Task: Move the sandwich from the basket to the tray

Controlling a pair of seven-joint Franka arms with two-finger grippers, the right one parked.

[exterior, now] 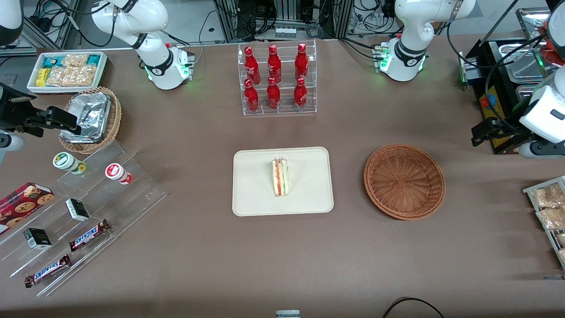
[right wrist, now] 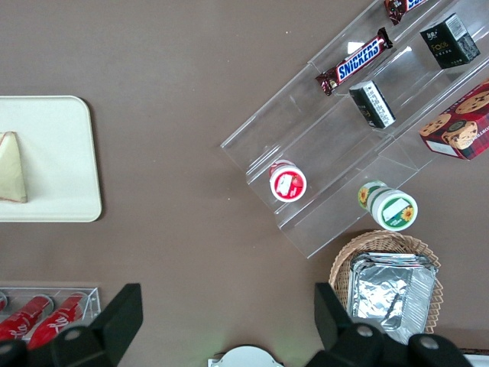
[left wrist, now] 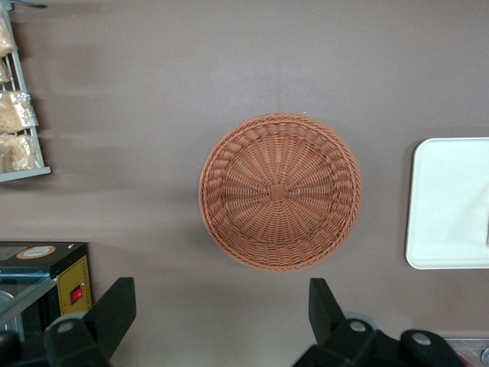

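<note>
The sandwich stands on its edge in the middle of the cream-white tray, and also shows in the right wrist view. The reddish-brown basket sits empty beside the tray, toward the working arm's end. My left gripper hangs above the table at that end, a little farther from the front camera than the basket. In the left wrist view the gripper is open and empty, with the basket and a part of the tray below it.
A clear rack of red bottles stands farther from the front camera than the tray. A black appliance and a wire rack of snack packets sit at the working arm's end. Clear steps with snacks and a foil-filled tan basket sit at the parked arm's end.
</note>
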